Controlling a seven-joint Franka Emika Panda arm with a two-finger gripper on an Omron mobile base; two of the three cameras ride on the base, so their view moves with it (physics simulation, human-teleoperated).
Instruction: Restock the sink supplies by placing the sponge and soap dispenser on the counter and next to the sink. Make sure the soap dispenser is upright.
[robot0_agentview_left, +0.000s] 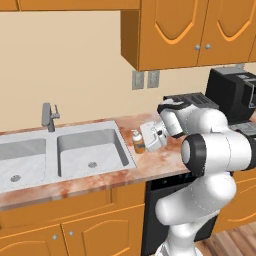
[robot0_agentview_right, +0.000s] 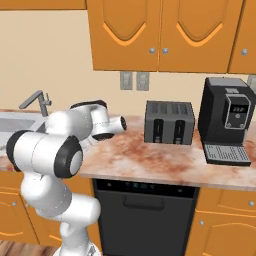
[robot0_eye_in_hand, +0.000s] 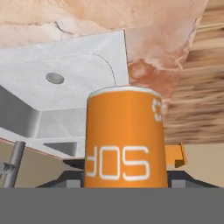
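Marbled reddish-brown and cream stone counter (robot0_agentview_left: 165, 161) ran under orange wall cabinets (robot0_agentview_left: 195, 31). My two-finger gripper (robot0_agentview_left: 141, 141) was closed on the small amber-orange soap dispenser with white pump top (robot0_agentview_left: 137, 141), held right of the light grey double-basin sink (robot0_agentview_left: 60, 155). In the left base view the bottle stood upright, its base at or just above the counter; I could not tell whether it touched. Its long axis ran vertical, across my fingers, which reached in from the right. In the hand view the sink's right basin lay just beyond the bottle. By my judgement, the next step was lowering and release, the spot being already beside the sink.
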